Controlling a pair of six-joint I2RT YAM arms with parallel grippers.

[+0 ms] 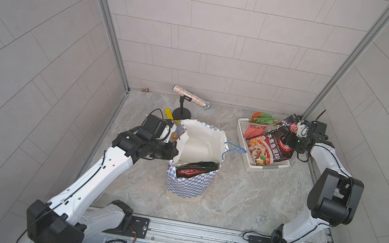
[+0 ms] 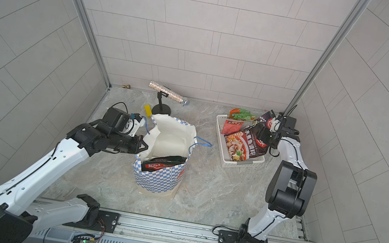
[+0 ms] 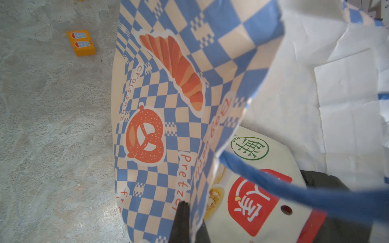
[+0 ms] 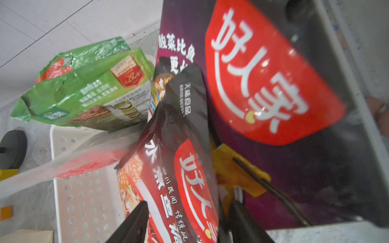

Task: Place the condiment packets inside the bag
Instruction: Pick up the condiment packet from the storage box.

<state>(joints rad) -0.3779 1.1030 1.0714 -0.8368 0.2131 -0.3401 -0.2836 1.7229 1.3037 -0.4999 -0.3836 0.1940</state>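
Glossy dark packet (image 1: 192, 170) and pale packet in blue-checkered paper bag (image 1: 184, 188). Left fingers (image 3: 181, 221) pinch bag's rim; right fingers (image 4: 132, 223) straddle maroon pouch (image 4: 183, 168) in white perforated basket (image 1: 269, 167), grip unclear. Next: clamp, lift.

Both top views: high up at front, look down on whole table (image 1: 228, 201), almost same picture. Left wrist view: very close to bag (image 3: 168, 105), looks along its outside and into open top. Right wrist view: very close to packets (image 4: 189, 168) over basket (image 4: 80, 199). Top views show bag, basket too.
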